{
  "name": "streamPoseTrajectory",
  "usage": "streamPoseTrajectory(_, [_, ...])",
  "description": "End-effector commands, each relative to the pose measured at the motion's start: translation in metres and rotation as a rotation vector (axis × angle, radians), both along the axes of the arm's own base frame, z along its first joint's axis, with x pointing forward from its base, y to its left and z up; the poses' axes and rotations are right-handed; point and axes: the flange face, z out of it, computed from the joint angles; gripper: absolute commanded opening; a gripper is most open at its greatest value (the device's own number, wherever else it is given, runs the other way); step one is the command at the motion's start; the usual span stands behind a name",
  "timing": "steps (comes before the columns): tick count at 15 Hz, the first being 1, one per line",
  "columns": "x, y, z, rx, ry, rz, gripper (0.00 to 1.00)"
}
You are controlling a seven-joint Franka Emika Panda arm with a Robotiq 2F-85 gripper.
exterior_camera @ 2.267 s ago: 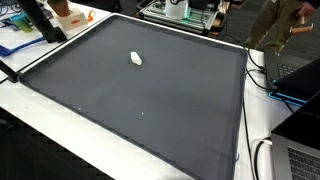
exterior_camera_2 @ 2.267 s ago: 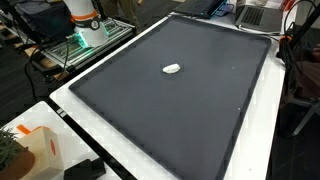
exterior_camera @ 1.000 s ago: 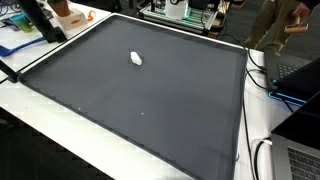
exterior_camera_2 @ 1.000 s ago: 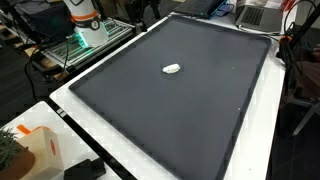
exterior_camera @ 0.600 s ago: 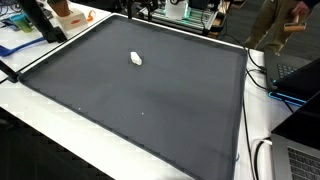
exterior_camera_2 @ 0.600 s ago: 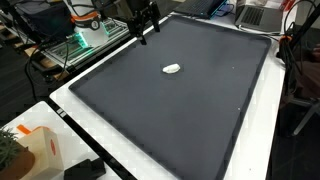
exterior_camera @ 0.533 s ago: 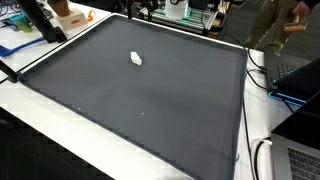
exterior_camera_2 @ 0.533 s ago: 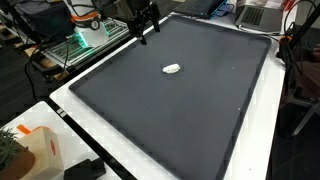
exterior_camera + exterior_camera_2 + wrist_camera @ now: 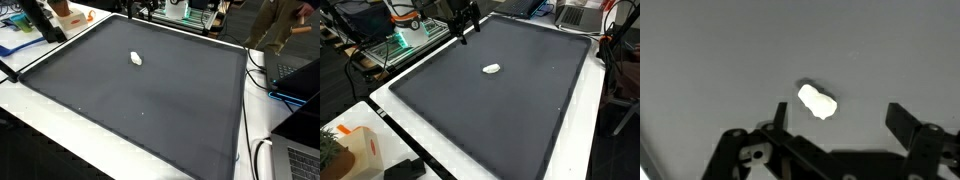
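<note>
The gripper (image 9: 466, 25) hangs over the far left corner of the dark mat (image 9: 510, 115), its jaws spread wide and holding nothing. It is well apart from the small white lump (image 9: 492, 69), which lies alone on the far part of the mat. The reach will likely go best if the arm first carries the gripper across until the lump sits midway between the fingers (image 9: 898, 118), and only then comes straight down. The lump is low, so the fingertips probably need to come almost to the mat before closing. The wrist view shows what the others cannot: the lump (image 9: 817, 101) is lobed and uneven, and it lies nearer the left finger than the right, so the aim needs a small correction. How high the gripper hangs cannot be told from that view. Both exterior views show this, along with the white table (image 9: 430, 140) under the mat. In an exterior view the gripper (image 9: 140, 9) barely shows at the far edge, with the lump (image 9: 136, 58) nearer than it.
</note>
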Motion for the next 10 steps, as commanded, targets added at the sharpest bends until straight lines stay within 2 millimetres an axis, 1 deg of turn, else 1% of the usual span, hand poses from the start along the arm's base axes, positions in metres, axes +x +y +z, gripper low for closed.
streamPoseTrajectory(1, [0.001,-0.011,-0.007,0.027,-0.012,0.002,1.00])
streamPoseTrajectory(4, [-0.002,-0.037,-0.010,0.100,-0.057,0.013,1.00])
streamPoseTrajectory(6, [-0.008,-0.058,-0.010,0.164,-0.098,-0.019,1.00])
streamPoseTrajectory(9, [-0.016,-0.081,-0.010,0.211,-0.159,-0.013,1.00])
streamPoseTrajectory(10, [-0.028,-0.085,-0.012,0.227,-0.174,-0.004,1.00])
